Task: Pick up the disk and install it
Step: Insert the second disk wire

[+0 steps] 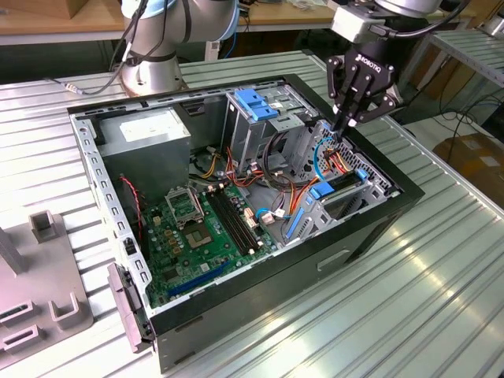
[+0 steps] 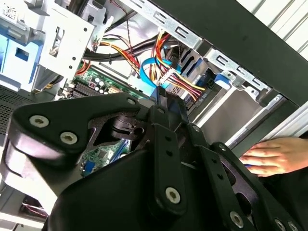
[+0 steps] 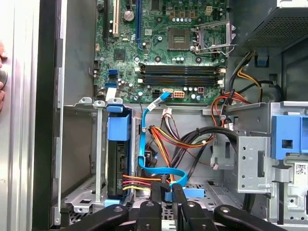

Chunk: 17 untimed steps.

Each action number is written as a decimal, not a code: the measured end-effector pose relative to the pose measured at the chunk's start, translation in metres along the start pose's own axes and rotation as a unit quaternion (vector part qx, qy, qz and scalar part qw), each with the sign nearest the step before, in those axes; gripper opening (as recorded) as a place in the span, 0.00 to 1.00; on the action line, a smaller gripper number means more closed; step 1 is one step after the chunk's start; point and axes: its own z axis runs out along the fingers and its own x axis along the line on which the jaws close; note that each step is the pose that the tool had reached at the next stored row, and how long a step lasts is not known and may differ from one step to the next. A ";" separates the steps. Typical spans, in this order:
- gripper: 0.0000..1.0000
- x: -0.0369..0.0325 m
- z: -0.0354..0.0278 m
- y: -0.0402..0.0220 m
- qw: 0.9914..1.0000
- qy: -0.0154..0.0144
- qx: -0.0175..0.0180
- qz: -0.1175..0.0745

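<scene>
**At the drive corner of the case: disk seated, cable not yet in the fingers**

Inside the open computer case (image 1: 236,315), which lies on its side on the slatted counter (image 1: 441,299), the disk (image 3: 118,166) is not loose anywhere. It stands on edge in the metal bay (image 3: 84,144) against the case's outer wall, blue rails at both ends. In the exterior view the disk (image 1: 344,183) sits low in the case corner nearest that view's right.

The pick-up and the slide into the bay look finished. A bundle of red, yellow and black power leads (image 3: 139,180) runs to the disk's edge. Whether their plug is fully home I cannot tell.

The gripper (image 1: 346,122) hangs over the same corner of the case, tips dipped among the wiring just beside the disk. In the first wrist view the gripper (image 3: 168,192) has its fingers (image 3: 156,195) drawn close together. They are still slightly apart at the end of the blue data cable (image 3: 144,139), which loops up toward the motherboard (image 3: 163,53). The cable's end is not on the disk, so the data connection reads as the part left undone.

A person's hand (image 2: 274,156) rests just outside the case wall, clear of the gripper.
</scene>
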 end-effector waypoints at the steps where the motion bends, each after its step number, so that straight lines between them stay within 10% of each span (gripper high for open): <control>1: 0.24 -0.0018 0.0008 0.0000 1.000 0.000 0.000 0.000; 11: 0.24 -0.0067 0.0054 -0.0002 1.000 0.005 0.000 0.000; 17: 0.24 -0.0084 0.0122 -0.0004 1.000 0.028 0.000 0.001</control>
